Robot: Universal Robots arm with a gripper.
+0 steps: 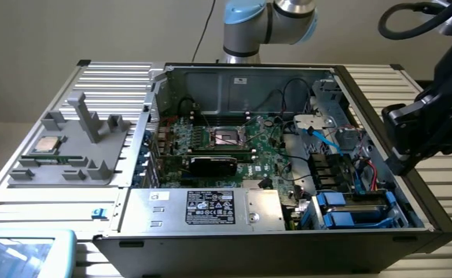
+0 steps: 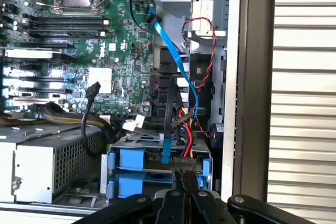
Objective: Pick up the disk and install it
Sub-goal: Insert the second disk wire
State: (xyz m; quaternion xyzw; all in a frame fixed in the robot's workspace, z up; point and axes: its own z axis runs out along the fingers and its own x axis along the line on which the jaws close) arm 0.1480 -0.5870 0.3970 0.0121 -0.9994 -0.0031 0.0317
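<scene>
The disk (image 1: pixel 355 209) lies in the drive cage at the near corner of the open computer case (image 1: pixel 411 191), on the exterior view's right. Its blue carrier shows there, and in the wrist view the disk (image 2: pixel 132 160) has red, black and blue cables running to its end. My gripper (image 1: pixel 401 165) hangs just inside the line of the case's wall, above the drive cage. In the wrist view my gripper (image 2: pixel 184 205) is shut, its black fingers pressed together with nothing between them.
A silver power supply (image 1: pixel 210 208) with a black label sits beside the drive cage. The motherboard (image 1: pixel 226 145) fills the case floor. On the exterior view's left, a grey fixture (image 1: pixel 71 156) holds a small silver CPU chip (image 1: pixel 50 143). A slatted table (image 1: pixel 426 87) surrounds the case.
</scene>
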